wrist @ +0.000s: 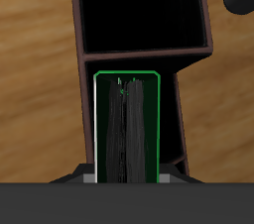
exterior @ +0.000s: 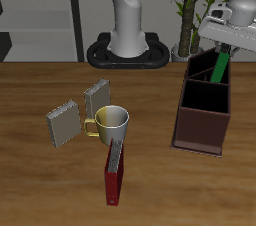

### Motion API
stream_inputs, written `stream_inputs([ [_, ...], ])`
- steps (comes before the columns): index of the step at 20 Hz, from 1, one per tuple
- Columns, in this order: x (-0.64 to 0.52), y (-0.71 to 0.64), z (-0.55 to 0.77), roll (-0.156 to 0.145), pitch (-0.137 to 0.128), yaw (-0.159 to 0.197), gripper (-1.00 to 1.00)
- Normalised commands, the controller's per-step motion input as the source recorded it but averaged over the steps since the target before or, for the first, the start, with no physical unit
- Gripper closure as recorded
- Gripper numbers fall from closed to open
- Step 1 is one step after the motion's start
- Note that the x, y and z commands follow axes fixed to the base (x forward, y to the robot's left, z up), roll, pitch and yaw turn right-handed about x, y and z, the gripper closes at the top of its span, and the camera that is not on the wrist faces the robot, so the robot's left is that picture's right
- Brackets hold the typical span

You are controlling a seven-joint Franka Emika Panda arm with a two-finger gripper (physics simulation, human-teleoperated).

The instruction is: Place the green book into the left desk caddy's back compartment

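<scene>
green book [exterior: 219, 66] tilted into left desk caddy [exterior: 203, 120]

A tabletop [exterior: 40, 200] carries everything. The left desk caddy [exterior: 203, 128] stands with its three sections in a row running from front to back. The green book [exterior: 221, 66] leans tilted in the back compartment [exterior: 208, 68], the section farthest back, with the gripper [exterior: 226, 42] just above it. Well apart, nearer the middle, a mug [exterior: 112, 122] sits between two small slabs [exterior: 62, 124] behind and an upright red book [exterior: 115, 175] in front.
</scene>
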Motion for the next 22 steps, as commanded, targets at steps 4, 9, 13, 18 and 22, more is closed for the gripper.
stream_inputs([
  [4, 0.09, -0.15, -0.43, -0.017, 0.073, 0.011, 1.0],
  [9, 0.09, -0.11, -0.34, -0.013, 0.074, 0.011, 1.0],
  [13, 0.08, -0.05, -0.24, -0.003, 0.052, 0.015, 1.0],
  [18, 0.02, -0.06, -0.21, -0.01, 0.071, -0.002, -1.0],
  [22, -0.06, 0.0, 0.09, 0.021, -0.012, -0.013, -1.0],
])
